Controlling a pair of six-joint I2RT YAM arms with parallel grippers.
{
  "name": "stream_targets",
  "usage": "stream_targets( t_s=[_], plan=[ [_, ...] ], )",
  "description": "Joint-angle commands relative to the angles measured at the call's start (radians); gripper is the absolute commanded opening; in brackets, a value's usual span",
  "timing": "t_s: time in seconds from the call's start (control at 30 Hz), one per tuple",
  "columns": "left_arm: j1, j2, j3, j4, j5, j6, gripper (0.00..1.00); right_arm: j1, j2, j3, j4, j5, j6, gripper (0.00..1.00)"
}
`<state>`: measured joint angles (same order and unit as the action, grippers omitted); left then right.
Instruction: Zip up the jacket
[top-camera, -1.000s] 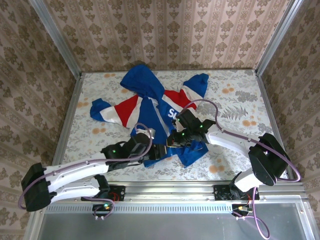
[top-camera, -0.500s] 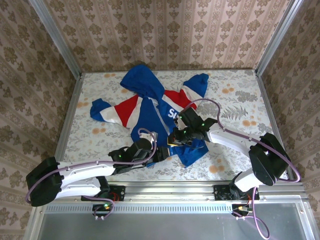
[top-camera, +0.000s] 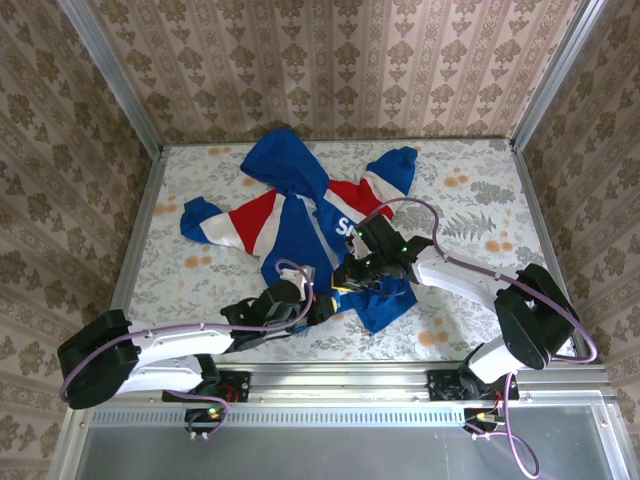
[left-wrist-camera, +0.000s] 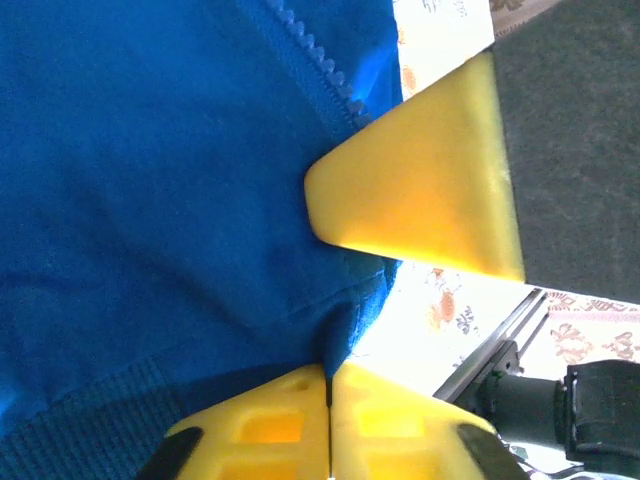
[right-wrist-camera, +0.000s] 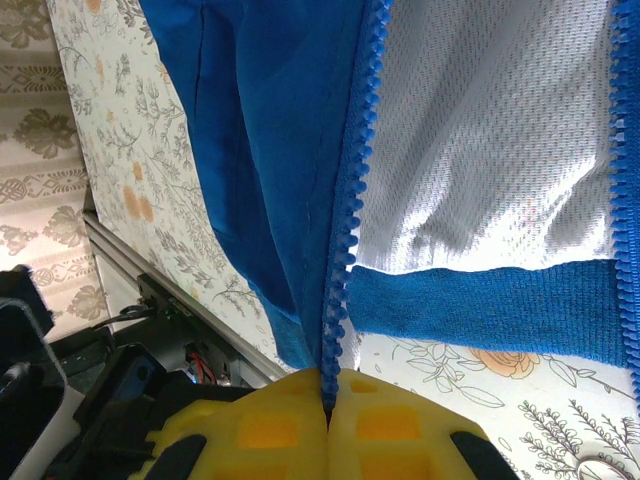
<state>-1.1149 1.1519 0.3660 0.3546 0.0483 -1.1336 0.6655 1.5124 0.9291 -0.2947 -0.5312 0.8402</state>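
Jacket lies open at the centre of the table, hem at 6 o'clock. Left gripper is clamped on the hem, right gripper pinching the zipper teeth. Close quarters: fingers may collide, or cloth slips free.

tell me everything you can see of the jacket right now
The jacket is royal-blue fabric with red and white panels, white lettering, a hood at the far end and a ribbed hem. It lies rumpled on the table, front unzipped, white mesh lining showing beside blue zipper teeth. The left end effector pinches it near the hem; the right end effector is shut on the zipper edge.
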Motion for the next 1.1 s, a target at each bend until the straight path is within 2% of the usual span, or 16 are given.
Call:
stream_targets(
  t_s=[0.0,0.07,0.13,0.23,0.3,0.4,0.5,0.57,0.7,1.07],
  plan=[
    [0.010,-0.017,-0.030,0.036,0.011,-0.013,0.00,-0.001,0.006,-0.008,-0.005,-0.020,-0.001,0.02],
    [0.016,-0.028,-0.044,0.045,0.019,-0.005,0.00,-0.005,0.000,-0.001,-0.016,-0.030,-0.028,0.16],
    [0.027,-0.052,-0.054,0.031,0.032,0.008,0.00,-0.038,-0.009,-0.002,-0.017,-0.099,-0.066,0.33],
    [0.038,-0.104,-0.064,-0.037,0.036,0.016,0.00,-0.126,-0.060,-0.015,-0.125,-0.090,-0.142,0.43],
    [0.047,-0.141,-0.070,-0.085,0.042,0.023,0.00,-0.162,-0.096,0.006,-0.295,0.030,-0.256,0.45],
    [0.066,-0.196,-0.077,-0.154,0.057,0.028,0.00,-0.156,-0.113,0.045,-0.508,0.268,-0.420,0.46],
    [0.091,-0.235,-0.092,-0.184,0.067,0.028,0.00,-0.139,-0.111,0.036,-0.613,0.375,-0.532,0.46],
    [0.109,-0.249,-0.099,-0.194,0.077,0.028,0.00,-0.126,-0.096,0.018,-0.639,0.400,-0.550,0.46],
    [0.133,-0.248,-0.099,-0.201,0.095,0.035,0.00,-0.066,-0.066,-0.030,-0.599,0.350,-0.555,0.47],
    [0.150,-0.155,-0.096,-0.157,0.137,0.043,0.00,0.074,0.085,0.005,-0.534,0.412,-0.524,0.47]
  ],
)
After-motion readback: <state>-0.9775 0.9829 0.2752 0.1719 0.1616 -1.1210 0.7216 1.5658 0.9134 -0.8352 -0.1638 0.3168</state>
